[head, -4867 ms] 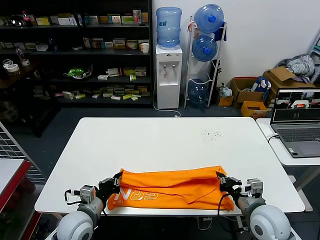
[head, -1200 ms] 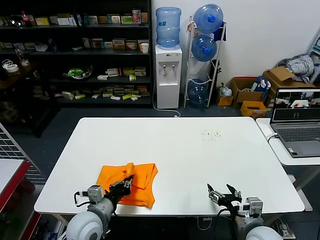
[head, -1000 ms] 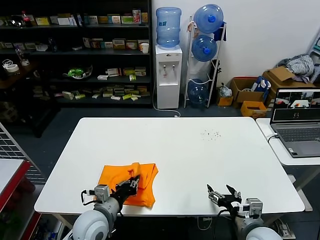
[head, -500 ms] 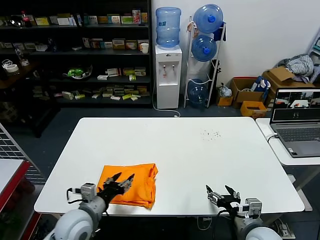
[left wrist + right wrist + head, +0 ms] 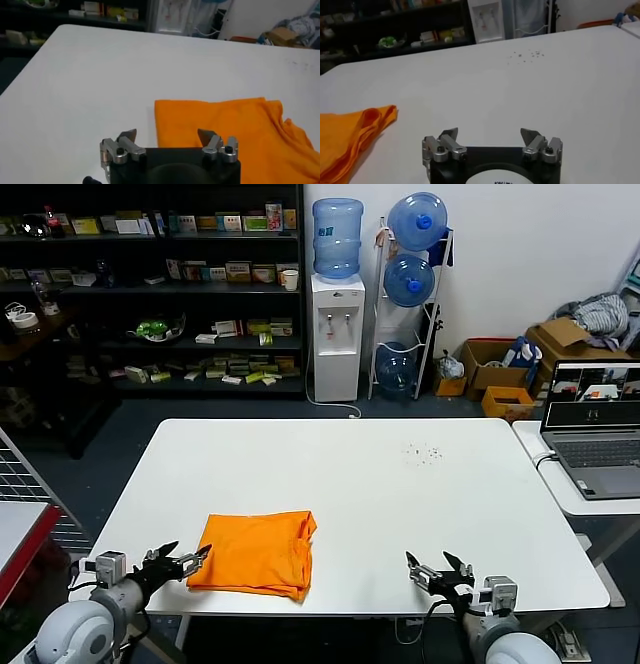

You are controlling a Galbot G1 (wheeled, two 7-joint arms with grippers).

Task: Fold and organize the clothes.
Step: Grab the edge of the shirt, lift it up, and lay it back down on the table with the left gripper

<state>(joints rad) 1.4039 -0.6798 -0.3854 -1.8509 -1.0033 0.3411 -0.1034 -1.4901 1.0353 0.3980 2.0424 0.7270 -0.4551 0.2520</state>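
Nearest the robot, at about 7 o'clock in the head view, the left gripper (image 5: 178, 563) is hovering at the table's near edge with its fingers spread wide and nothing between them, just beside the near-left corner of the orange T-shirt (image 5: 255, 554) and clear of it. At about 5 o'clock the right gripper (image 5: 433, 569) is waiting over the near edge, fingers likewise apart and empty, well apart from the shirt.

The T-shirt is lying folded into a flat, roughly rectangular packet on the near-left part of the white table (image 5: 400, 494). Its long axis is running from 9 to 3 o'clock, with the stacked, slightly ruffled edges pointing toward 3 o'clock. No lettering is showing on its upper face.

Small dark specks (image 5: 424, 452) are sitting on the table toward 1 o'clock. An open laptop (image 5: 595, 429) is standing on a side table at 3 o'clock.

Farther off, a water dispenser (image 5: 335, 334) is carrying a blue bottle (image 5: 337, 236), a rack beside it is holding more blue bottles (image 5: 412, 249), and cardboard boxes (image 5: 500, 369) are sitting on the floor with contents too small to tell. Shelves (image 5: 150, 294) at 11 o'clock are holding small packages whose labels cannot be read.
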